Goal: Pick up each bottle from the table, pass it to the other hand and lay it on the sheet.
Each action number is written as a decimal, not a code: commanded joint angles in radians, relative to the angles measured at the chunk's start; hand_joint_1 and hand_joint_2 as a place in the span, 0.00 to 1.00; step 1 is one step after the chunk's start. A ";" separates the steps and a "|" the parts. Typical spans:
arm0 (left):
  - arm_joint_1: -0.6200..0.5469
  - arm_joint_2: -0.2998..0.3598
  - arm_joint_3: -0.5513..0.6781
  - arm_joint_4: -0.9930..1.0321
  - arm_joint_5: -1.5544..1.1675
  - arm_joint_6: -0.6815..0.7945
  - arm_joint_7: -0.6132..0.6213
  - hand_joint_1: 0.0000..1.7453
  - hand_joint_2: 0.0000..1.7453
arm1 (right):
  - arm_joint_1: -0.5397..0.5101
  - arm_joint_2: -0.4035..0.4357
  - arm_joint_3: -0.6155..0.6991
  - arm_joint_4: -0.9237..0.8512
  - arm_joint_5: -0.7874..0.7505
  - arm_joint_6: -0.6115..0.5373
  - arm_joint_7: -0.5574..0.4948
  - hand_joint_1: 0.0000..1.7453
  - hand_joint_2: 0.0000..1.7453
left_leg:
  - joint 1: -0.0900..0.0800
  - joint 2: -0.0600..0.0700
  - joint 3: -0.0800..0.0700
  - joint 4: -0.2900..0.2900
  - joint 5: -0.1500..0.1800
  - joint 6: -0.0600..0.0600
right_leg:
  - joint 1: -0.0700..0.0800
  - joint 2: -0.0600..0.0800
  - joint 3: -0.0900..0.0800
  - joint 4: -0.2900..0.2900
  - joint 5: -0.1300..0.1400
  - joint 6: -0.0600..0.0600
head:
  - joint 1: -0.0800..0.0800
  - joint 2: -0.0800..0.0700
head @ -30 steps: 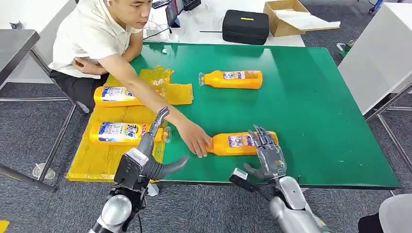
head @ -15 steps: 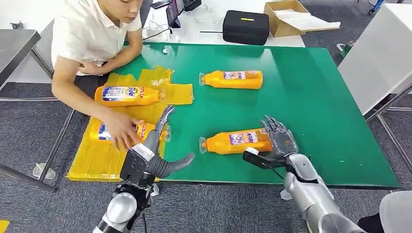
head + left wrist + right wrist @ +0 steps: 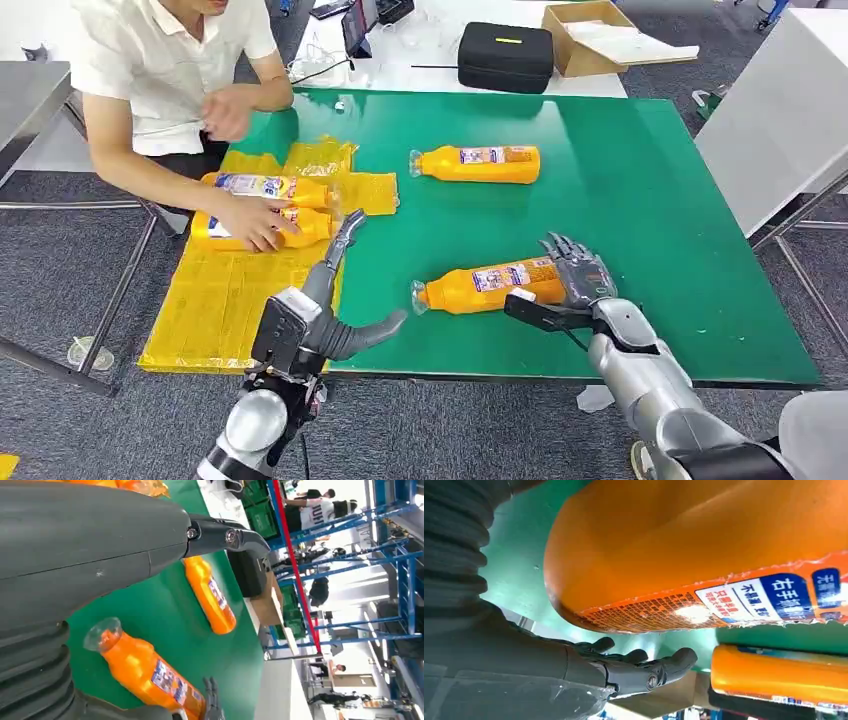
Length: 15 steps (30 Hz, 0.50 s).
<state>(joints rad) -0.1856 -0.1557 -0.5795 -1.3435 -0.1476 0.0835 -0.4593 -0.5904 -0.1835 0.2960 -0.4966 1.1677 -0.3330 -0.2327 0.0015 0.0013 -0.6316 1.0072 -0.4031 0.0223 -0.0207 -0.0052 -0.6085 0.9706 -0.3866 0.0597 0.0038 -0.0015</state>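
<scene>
An orange bottle (image 3: 487, 285) lies on its side near the green table's front edge, cap to the left. My right hand (image 3: 575, 278) is at its base end, fingers spread behind it and thumb in front, not closed. The right wrist view shows that bottle (image 3: 704, 545) close above straight fingers (image 3: 644, 667). A second orange bottle (image 3: 476, 163) lies farther back. My left hand (image 3: 335, 300) hovers open over the table's front left, beside the yellow sheet (image 3: 230, 300). Two more bottles (image 3: 268, 187) (image 3: 300, 228) lie on the sheet under a person's hand (image 3: 250, 225).
A person sits at the table's far left corner, reaching over the sheet. A black case (image 3: 505, 55) and a cardboard box (image 3: 590, 35) stand on the white table behind. A white table (image 3: 780, 110) stands to the right. Bare green tabletop (image 3: 640, 200) stretches right of the bottles.
The person's arm left the near bottle and slid a sheet bottle back beside the other. My right hand moved across and down to the near bottle's base, and the bottle turned slightly.
</scene>
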 commanded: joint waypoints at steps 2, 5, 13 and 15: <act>-0.051 0.010 -0.035 0.078 0.004 0.000 -0.004 0.00 1.00 | -0.038 0.016 0.045 0.142 0.000 0.038 -0.021 0.01 1.00 | 0.001 -0.001 0.002 0.000 0.000 -0.001 | 0.001 0.000 0.002 -0.001 0.000 -0.002 | 0.000 0.000; -0.052 0.008 -0.039 0.084 0.007 0.006 -0.016 0.00 1.00 | -0.024 0.024 0.060 0.141 -0.001 0.032 -0.067 1.00 1.00 | 0.002 -0.001 0.004 0.000 0.000 -0.002 | 0.002 -0.001 0.004 -0.001 -0.001 -0.003 | 0.000 0.000; -0.053 0.009 -0.049 0.095 0.009 0.009 -0.037 0.00 1.00 | 0.012 0.047 0.084 0.121 -0.020 -0.092 -0.178 0.76 1.00 | 0.002 -0.001 0.004 -0.001 0.000 -0.002 | 0.002 0.000 0.004 -0.001 0.000 -0.002 | 0.000 0.000; -0.052 0.010 -0.052 0.097 0.009 0.008 -0.040 0.00 1.00 | 0.014 0.052 0.089 0.119 -0.024 -0.106 -0.188 0.46 1.00 | 0.002 0.000 0.005 -0.001 -0.001 -0.002 | 0.003 0.001 0.005 -0.001 -0.001 -0.004 | 0.000 0.000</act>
<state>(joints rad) -0.1982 -0.1621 -0.5936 -1.3138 -0.1442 0.0950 -0.4891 -0.5903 -0.1663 0.3311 -0.4398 1.1475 -0.4036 -0.3853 0.0017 0.0015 -0.6309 1.0071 -0.4019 0.0216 -0.0204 -0.0048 -0.6086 0.9707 -0.3859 0.0595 0.0034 -0.0015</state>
